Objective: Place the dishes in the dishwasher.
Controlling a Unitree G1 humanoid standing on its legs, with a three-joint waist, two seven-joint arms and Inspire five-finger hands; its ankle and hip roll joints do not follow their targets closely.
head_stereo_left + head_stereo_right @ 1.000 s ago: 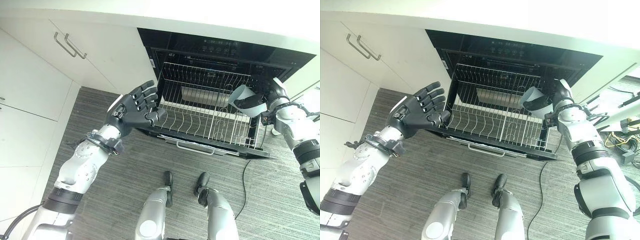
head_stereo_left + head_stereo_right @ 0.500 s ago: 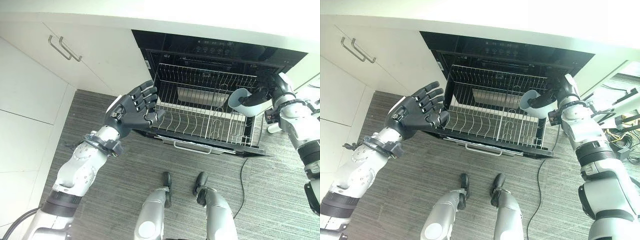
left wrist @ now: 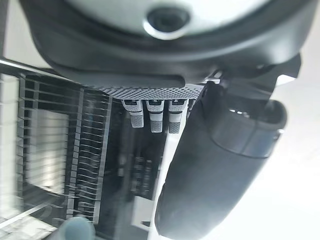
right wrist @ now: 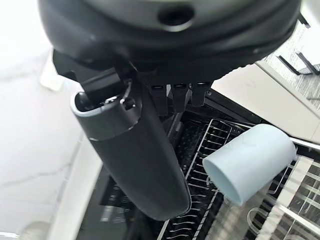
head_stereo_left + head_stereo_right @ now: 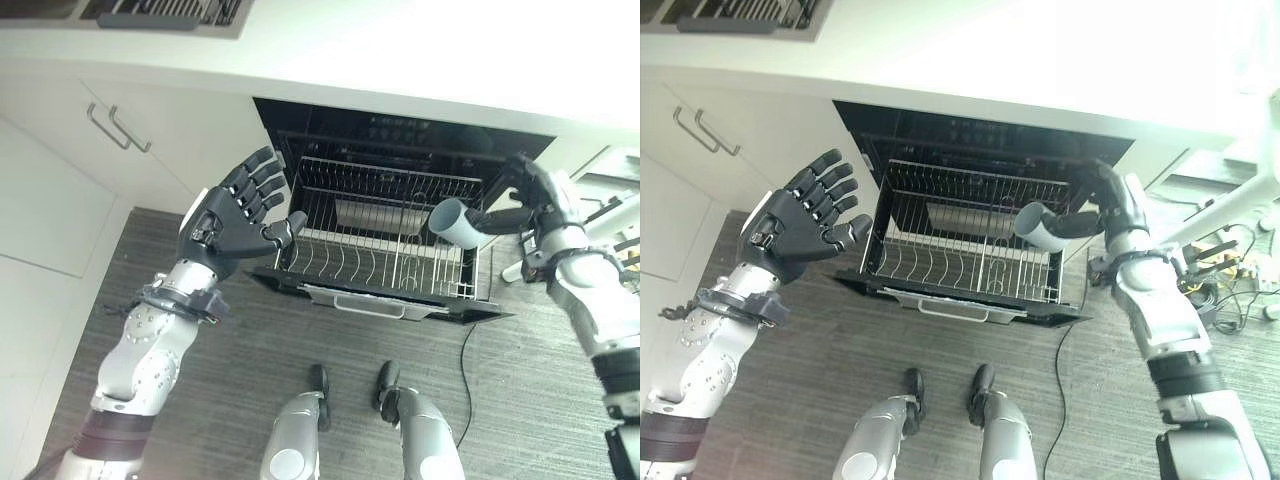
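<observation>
Kitchen setting: white cabinets (image 5: 60, 180) with bar handles under a pale countertop (image 5: 400, 60), striped grey floor (image 5: 200, 400), and a built-in dishwasher (image 5: 400, 140) with its dark cavity open and its door folded down. Right hand (image 5: 535, 205) — raised at the right edge of the dishwasher opening, thumb stretched out towards the cavity, fingers reaching to a cup (image 5: 455, 222); the head views show the cup at the fingertips, though no hold on it can be made out, and in the right wrist view (image 4: 135, 165) the thumb lies alongside the cup without touching it. Cup, as seen in the right wrist view (image 4: 250, 162): pale blue-grey, plain, cylindrical, smooth matte wall, lying on its side with its open mouth turned to the camera; it sits at the right end of the rack, resting on the wires. Rack (image 5: 380, 250): silver wire, rows of upright tines, pulled out over the lowered door (image 5: 380, 300), only the cup visible in it. Left hand (image 5: 235, 215) — held up in front of the cabinet just left of the dishwasher, palm facing the rack, fingers spread and straight, thumb out, holding nothing.
</observation>
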